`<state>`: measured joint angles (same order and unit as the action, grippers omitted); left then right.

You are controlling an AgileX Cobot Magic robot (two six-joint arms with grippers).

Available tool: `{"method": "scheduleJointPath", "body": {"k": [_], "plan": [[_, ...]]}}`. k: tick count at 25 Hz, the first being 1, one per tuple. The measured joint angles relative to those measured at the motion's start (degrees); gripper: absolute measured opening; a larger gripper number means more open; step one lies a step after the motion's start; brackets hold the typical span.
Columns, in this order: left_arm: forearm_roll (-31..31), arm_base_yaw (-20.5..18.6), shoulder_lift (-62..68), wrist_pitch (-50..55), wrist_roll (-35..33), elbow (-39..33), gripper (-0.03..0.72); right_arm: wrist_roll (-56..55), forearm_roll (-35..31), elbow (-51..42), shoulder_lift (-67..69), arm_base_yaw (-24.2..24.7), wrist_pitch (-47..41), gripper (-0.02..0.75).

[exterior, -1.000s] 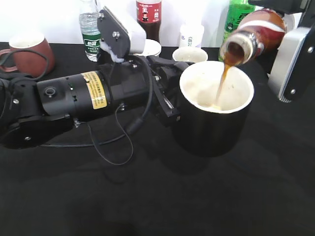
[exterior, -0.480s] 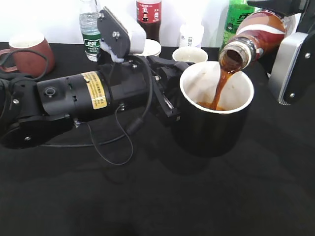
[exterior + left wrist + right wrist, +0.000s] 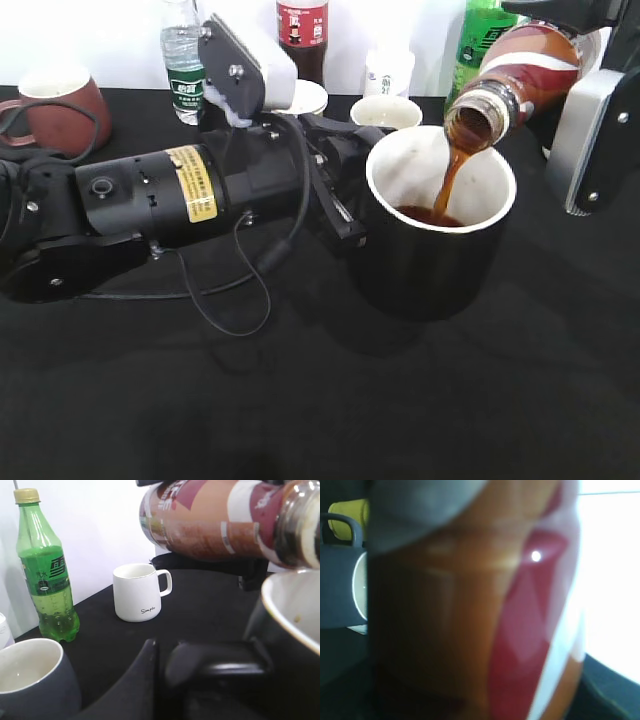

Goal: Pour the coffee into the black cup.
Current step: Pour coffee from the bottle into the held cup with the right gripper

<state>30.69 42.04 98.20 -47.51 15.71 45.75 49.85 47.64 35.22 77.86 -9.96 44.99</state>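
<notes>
At the cup's handle side, my left gripper [image 3: 345,205] has its fingers [image 3: 215,662] clamped on what looks like the handle of the black cup [image 3: 430,250], holding it up above the table [image 3: 300,400]. My right gripper is mostly out of sight: the wrist view is filled by the blurred body of the coffee bottle [image 3: 515,75], so I judge it clamped around the bottle, though I cannot see how the fingers sit.

The pour is under way. The bottle is tilted with its mouth just above the cup's rim, a brown stream falls inside, and a dark pool covers the bottom. Much of the white inner wall is bare, and the bottle holds plenty, but little of the pouring remains, then righting the bottle.

Room is tight behind: a grey-blue mug [image 3: 385,110] sits just beyond the cup, a green bottle [image 3: 46,575] and a white mug [image 3: 137,592] stand near, and a maroon mug [image 3: 60,105] lies well apart on the left. The near table is open.
</notes>
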Motion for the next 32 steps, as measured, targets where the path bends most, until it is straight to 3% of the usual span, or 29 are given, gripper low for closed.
{"method": "scheduleJointPath", "body": {"k": [21, 27, 32], "plan": [[0.4, 0.0, 0.0, 1.22, -0.05, 0.0, 0.053, 4.65, -0.62, 0.0, -0.11, 0.0, 0.04, 0.533], [-0.19, 0.0, 0.0, 1.22, -0.05, 0.0, 0.053, -11.29, -0.57, 0.0, -0.11, 0.0, 0.43, 0.533], [-2.85, 0.0, 0.0, -0.12, -0.05, 0.0, 0.053, -34.07, -0.57, 0.0, -0.11, 0.0, 0.45, 0.533]]}}
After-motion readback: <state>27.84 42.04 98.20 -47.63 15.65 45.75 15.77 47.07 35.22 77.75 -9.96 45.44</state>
